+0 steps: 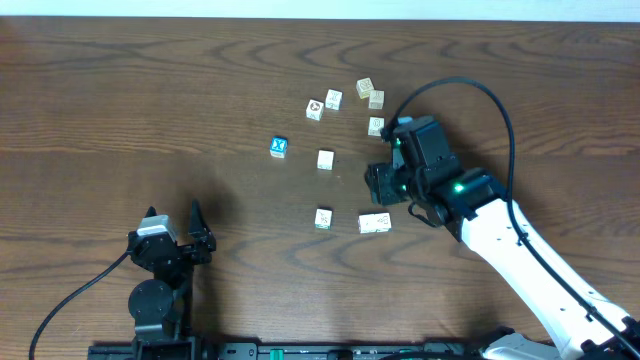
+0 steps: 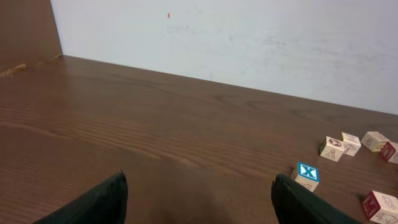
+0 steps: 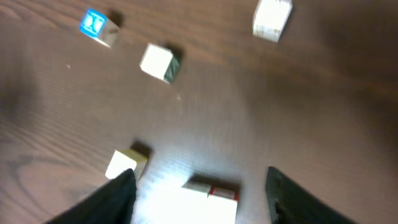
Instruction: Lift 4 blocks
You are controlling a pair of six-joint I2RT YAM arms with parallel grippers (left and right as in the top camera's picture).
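Several blocks [image 1: 325,159] scattered, blue-and-white cube [image 1: 279,147] among them; right jaws apart over red-marked block [image 3: 211,190]; left jaws apart.

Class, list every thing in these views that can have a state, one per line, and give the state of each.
Left gripper: open, empty, away from the blocks.
Right gripper: open, holding nothing.
Red-marked block: on the table, not gripped.
Other blocks: lying on the table, none lifted.
Blue cube: on the table, untouched.
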